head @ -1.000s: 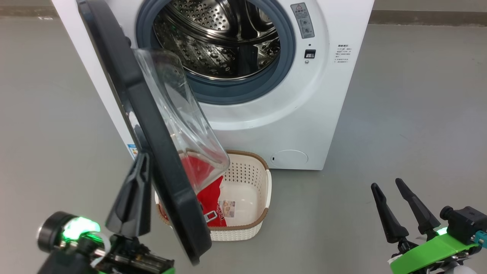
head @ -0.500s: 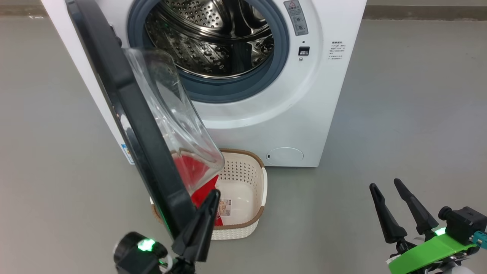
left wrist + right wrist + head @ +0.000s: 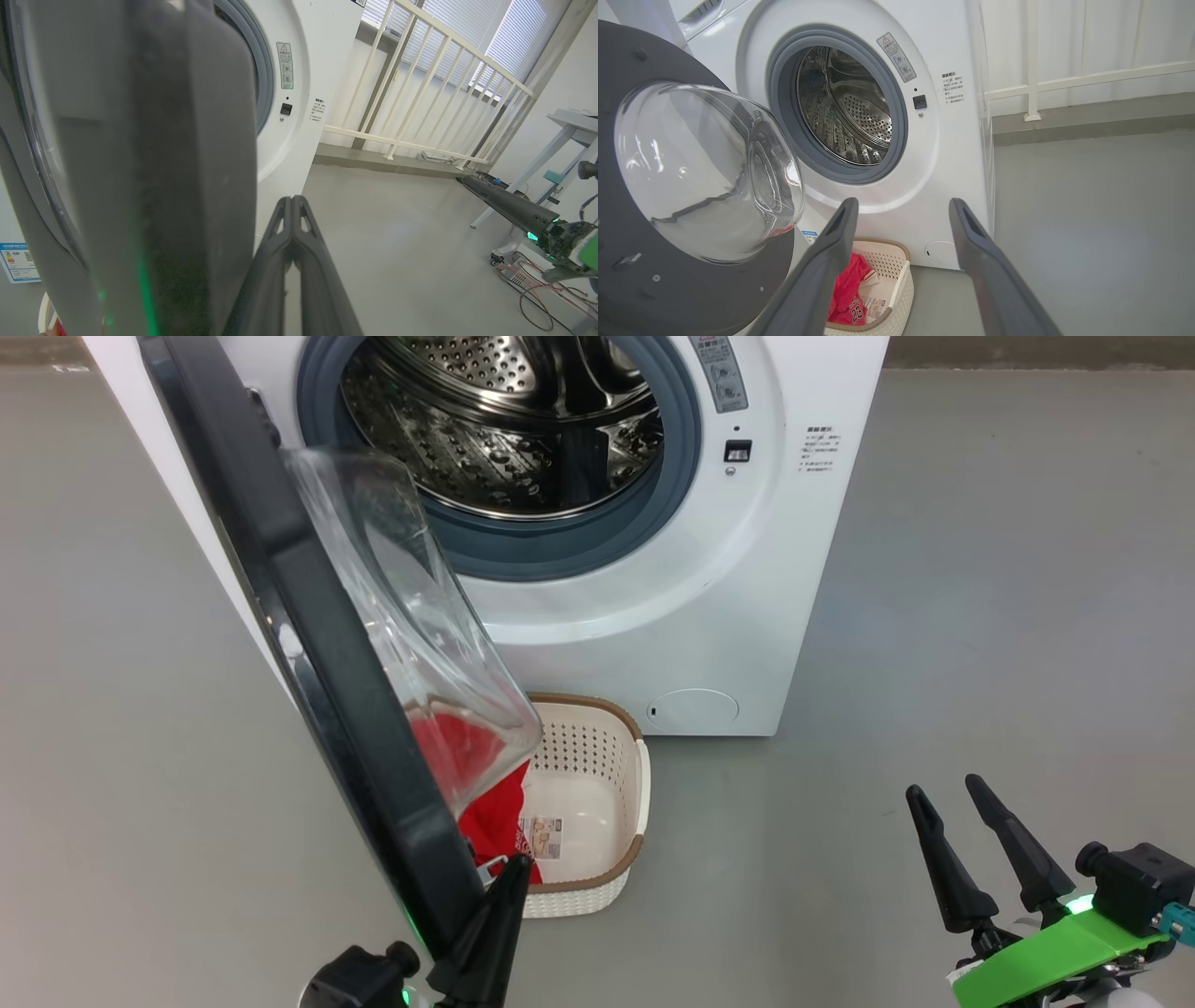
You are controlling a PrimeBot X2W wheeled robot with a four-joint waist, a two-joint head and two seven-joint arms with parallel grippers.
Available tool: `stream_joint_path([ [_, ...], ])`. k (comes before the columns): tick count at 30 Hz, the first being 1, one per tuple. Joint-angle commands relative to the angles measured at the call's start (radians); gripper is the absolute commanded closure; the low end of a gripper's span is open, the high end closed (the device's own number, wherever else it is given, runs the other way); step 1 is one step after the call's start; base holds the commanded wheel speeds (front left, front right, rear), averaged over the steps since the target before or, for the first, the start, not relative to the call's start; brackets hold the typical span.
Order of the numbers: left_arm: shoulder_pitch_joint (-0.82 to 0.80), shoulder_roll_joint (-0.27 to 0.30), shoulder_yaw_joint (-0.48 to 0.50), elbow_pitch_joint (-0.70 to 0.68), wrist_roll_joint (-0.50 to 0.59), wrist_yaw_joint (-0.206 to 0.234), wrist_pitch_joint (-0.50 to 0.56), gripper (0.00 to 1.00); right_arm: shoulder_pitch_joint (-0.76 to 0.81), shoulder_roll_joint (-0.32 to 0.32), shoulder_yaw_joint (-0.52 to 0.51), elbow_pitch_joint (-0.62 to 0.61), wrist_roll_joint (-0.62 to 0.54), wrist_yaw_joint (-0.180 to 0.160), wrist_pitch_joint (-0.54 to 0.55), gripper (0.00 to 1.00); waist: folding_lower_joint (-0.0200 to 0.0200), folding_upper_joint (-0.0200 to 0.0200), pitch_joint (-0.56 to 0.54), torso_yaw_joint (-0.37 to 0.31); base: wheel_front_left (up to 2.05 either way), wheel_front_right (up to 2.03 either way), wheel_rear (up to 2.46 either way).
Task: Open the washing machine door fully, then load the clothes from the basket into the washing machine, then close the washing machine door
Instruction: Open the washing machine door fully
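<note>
- washing machine door (image 3: 341, 681): round, glossy black hard rim. Hinged at the head view's left, swung part-way out and edge-on to that view, not yet fully open. Opening it judged the step in hand.
- glass bowl window (image 3: 705, 172): clear, thick, bulging from the door's centre toward the machine. Hanging over the left part of the basket, with red cloth visible through it.
- left gripper (image 3: 292, 207): two long dark matte fingers pressed together into one narrow wedge, holding nothing. Set just beside the door's lower free edge on the glass side, probably as a pusher for swinging the door wider. Contact with the rim not clear.
- right gripper (image 3: 945, 786): fingers spread apart, empty. Held low, well apart from machine and basket, likely clear of the door's swing and ready for the garment.
- washing machine (image 3: 653, 644): big white boxy front-loader with a smooth front panel and a round white hatch (image 3: 693, 707) low on it.
- drum (image 3: 523, 429): perforated polished steel, nothing seen inside, ringed by a grey rubber seal (image 3: 560, 555).
- basket (image 3: 579, 896): small cream perforated plastic, rounded rectangle, brown woven-look rim. On the grey floor (image 3: 934, 616) just before the machine's foot, below the opening and partly under the door. Short carry to the drum, but awkward to reach with the door at this angle.
- clothes (image 3: 495, 821): bright red soft fabric with white-and-black lettering, crumpled in the basket's left half. Limp, likely to drape and trail when lifted.
</note>
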Motion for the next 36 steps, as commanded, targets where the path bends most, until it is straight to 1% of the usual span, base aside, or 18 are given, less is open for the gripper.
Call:
stream_joint_path([
  [1, -0.044, -0.002, 0.046, -0.010, -0.006, -0.003, -0.005, 1.00, -0.015, -0.013, 0.021, -0.022, 0.001, 0.002, -0.012, 0.00, 0.0000, 0.0000, -0.001, 0.003, 0.00, 0.00, 0.00],
  [11, -0.034, -0.007, 0.083, -0.008, 0.001, -0.003, -0.005, 1.00, -0.010, -0.014, 0.030, -0.015, 0.005, 0.002, -0.012, 0.00, 0.0000, 0.0000, -0.009, 0.026, 0.00, 0.00, 0.00],
  [26, 0.000, -0.004, 0.134, -0.008, 0.019, -0.003, -0.005, 1.00, 0.000, -0.002, 0.035, -0.013, 0.004, 0.002, -0.012, 0.00, 0.0000, 0.0000, -0.022, 0.092, 0.00, 0.00, 0.00],
  [36, 0.008, 0.000, 0.190, -0.013, 0.034, -0.001, -0.005, 1.00, -0.001, -0.002, 0.032, -0.012, 0.004, 0.002, -0.012, 0.00, 0.0000, 0.0000, -0.022, 0.132, 0.00, 0.00, 0.00],
])
